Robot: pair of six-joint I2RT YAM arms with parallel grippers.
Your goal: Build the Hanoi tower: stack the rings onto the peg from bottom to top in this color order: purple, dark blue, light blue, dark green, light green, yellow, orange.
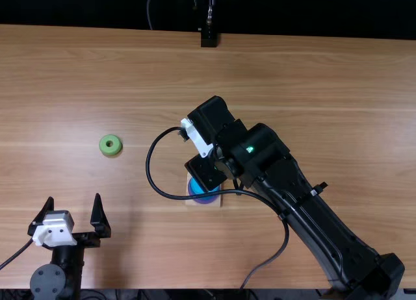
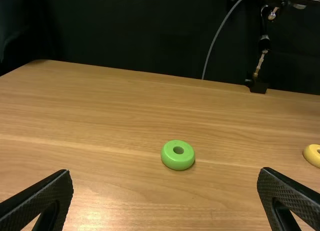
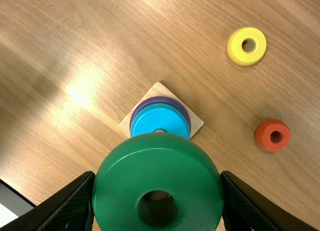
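In the top view my left gripper [image 1: 73, 215] stands open at the lower left; in the left wrist view my left gripper [image 2: 165, 198] has nothing between its fingers. A light green ring [image 1: 110, 145] lies on the table beyond it. My right arm's gripper [image 1: 207, 173] is over the peg's wooden base [image 1: 214, 203], partly hiding it. The right wrist view has my right gripper [image 3: 158, 201] opening around the dark green ring [image 3: 158, 161], above the light blue ring [image 3: 159, 120], which rests over the purple ring [image 3: 186, 116]. A yellow ring [image 3: 246, 46] and orange ring [image 3: 272, 135] lie nearby.
The wooden table [image 1: 312, 73] extends around the base. A black stand foot [image 1: 208, 39] is at its far edge. The right arm's cable [image 1: 151, 176] loops out left of the gripper, past the base.
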